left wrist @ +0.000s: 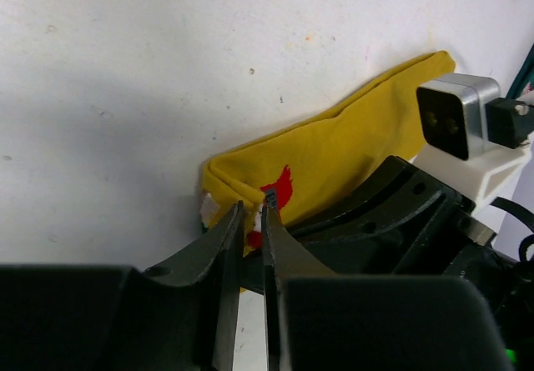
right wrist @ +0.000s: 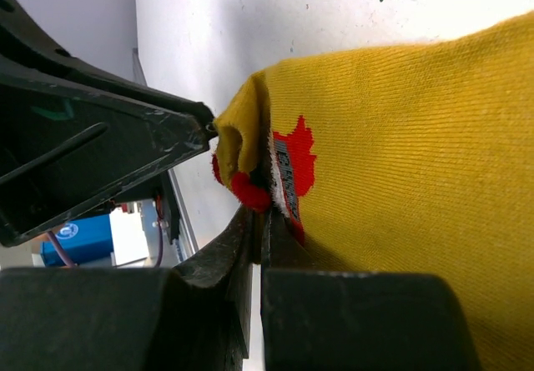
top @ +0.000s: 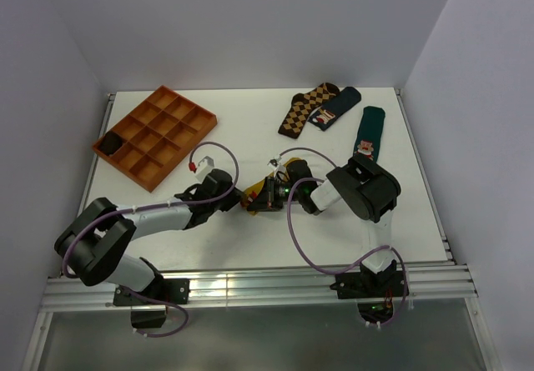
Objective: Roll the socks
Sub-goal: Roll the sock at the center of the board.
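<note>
From above, both arms meet mid-table [top: 242, 129], their grippers crowded so close that only a scrap of the yellow sock [top: 292, 165] shows behind them, and neither claw's state can be read there. That view alone takes in the rest: an orange tray [top: 190, 105] at far left with a dark item [top: 109, 144] in its nearest-left compartment, and at the far right an argyle sock [top: 302, 111], a navy sock [top: 335, 107] touching it, and a green sock [top: 370, 131] lying apart. The left wrist view shows the yellow sock flat on the table, running up to the right, with its red-marked toe end nearest. The left gripper [left wrist: 253, 204] has its tips at that toe edge, narrowed to a thin slit. Red cloth shows in the gap, but I cannot tell whether cloth is actually caught. The same view shows the right arm's black housing lying over the sock's lower side. The right wrist view gives what the others hide: the right gripper [right wrist: 260, 217] is pressed together on the toe, with a lump of red and white cloth bunched right at its tips. One left finger [right wrist: 125, 137] touches the folded yellow edge beside it.
</note>
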Robot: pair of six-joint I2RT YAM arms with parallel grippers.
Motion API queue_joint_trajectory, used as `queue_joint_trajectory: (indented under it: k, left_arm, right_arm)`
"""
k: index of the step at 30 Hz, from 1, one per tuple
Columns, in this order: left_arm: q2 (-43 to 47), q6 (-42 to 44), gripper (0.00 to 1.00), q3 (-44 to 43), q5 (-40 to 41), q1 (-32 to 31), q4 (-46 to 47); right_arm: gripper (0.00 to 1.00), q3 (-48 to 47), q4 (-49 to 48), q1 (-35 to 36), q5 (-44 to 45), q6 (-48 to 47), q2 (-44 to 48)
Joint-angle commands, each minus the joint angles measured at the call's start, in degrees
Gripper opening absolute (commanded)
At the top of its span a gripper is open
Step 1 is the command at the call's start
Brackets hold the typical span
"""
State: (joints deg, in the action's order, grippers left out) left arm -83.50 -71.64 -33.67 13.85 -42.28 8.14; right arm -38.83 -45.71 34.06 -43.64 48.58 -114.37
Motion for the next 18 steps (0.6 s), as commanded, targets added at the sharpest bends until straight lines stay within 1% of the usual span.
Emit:
queue_joint_trajectory:
  k: [1,12,14,16,17,18]
  left_arm:
    - [0.1,-0.9,0.19,-3.0,0.2,-0.5,-0.3]
    - [-2.8,-2.1,0.16,-3.4,-0.7,-0.7,-2.0]
    - [-1.2,-2.0,0.17,-3.3,-0.2,-0.6,-2.5]
    - [3.1,-2.0,0.19,-2.8,1.5,-0.8,-3.8]
    - [4.9,-2.1,0.22,-2.6,2.5,-0.8,-4.4]
    - [8.4,-2.5,0.24,-2.4,4.1,-0.8,-5.2]
  right_arm:
    - [0.0,0.5,8.5,-0.4,3.8,-2.6,-1.7]
    - [0.0,0.2,9.8,-0.5,4.2,-2.9,-1.6]
    - [0.0,0.2,9.8,-0.4,4.1,-3.0,-1.6]
    - [0.0,0.2,9.7,-0.4,4.1,-3.0,-1.5]
    - [0.0,0.2,9.7,-0.4,4.0,-3.0,-1.6]
    - [0.0,0.2,9.6,-0.4,4.0,-3.0,-1.5]
